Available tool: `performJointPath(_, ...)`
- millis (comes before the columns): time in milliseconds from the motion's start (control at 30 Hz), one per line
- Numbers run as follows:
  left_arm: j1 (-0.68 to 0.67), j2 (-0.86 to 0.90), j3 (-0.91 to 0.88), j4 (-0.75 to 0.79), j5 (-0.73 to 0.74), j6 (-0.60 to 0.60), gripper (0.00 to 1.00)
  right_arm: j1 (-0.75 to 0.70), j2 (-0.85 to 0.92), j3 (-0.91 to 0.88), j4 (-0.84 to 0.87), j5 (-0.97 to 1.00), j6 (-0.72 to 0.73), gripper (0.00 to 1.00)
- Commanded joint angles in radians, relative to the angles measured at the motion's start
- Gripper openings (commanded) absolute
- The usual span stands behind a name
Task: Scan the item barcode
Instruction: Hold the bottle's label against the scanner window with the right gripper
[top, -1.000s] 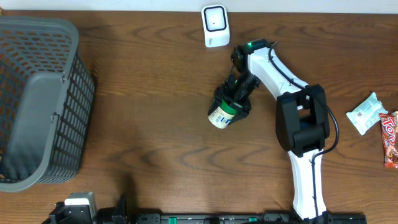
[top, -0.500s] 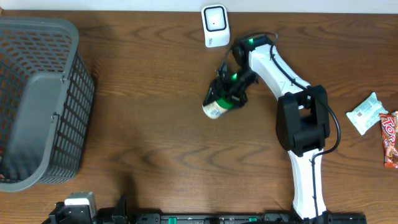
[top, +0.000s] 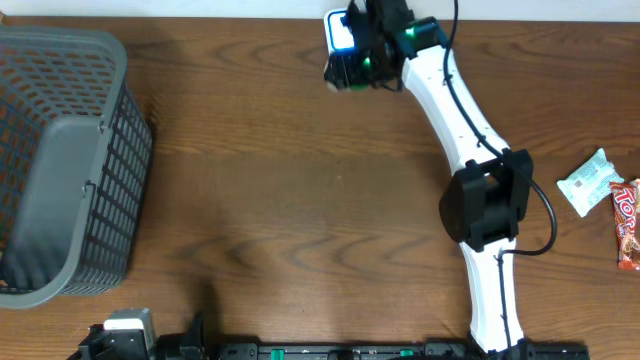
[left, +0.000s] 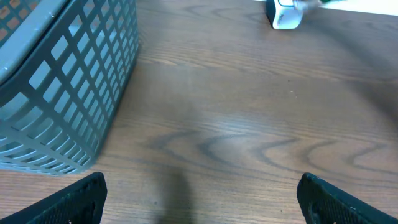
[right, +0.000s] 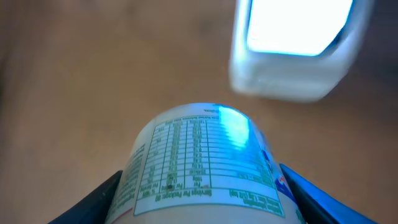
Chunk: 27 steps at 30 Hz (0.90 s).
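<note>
Before one scanner (right: 292, 53), one jar (right: 205, 165)

Scanner (top: 336, 28) part-hidden behind jar (top: 343, 72) + rt arm (top: 455, 95) (jar btm cut off, wrist cam); scanner blurred there.

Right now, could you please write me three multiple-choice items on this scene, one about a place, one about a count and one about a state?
1. Where does the basket stand on the table? A. left arm's side B. right arm's side C. the middle
2. How many things lie at its right edge? A. one B. two C. four
3. The right gripper is: A. open and empty B. shut on the jar C. flat on the table
Answers: 1 A, it fills the left edge overhead; 2 B, a pale packet and a red bar; 3 B, the jar sits between its fingers.
</note>
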Motion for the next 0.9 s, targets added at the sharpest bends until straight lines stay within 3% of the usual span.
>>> performJointPath(0,0.004,-0.003,0.003,0.002,0.010,0.016,0.98,0.023,-0.008,-0.015,0.111,0.285,0.011,0.63)
performJointPath(267,0.004,-0.003,0.004,0.002,0.010,0.016,0.98,0.043,0.043,-0.066,0.464,0.445,0.017,0.62)
performJointPath(533,0.004,-0.003,0.003,0.002,0.010,0.016,0.98,0.043,0.174,-0.065,0.743,0.545,-0.097,0.63)
performJointPath(867,0.004,-0.003,0.003,0.002,0.010,0.016,0.98,0.028,0.196,-0.065,0.823,0.546,-0.184,0.62)
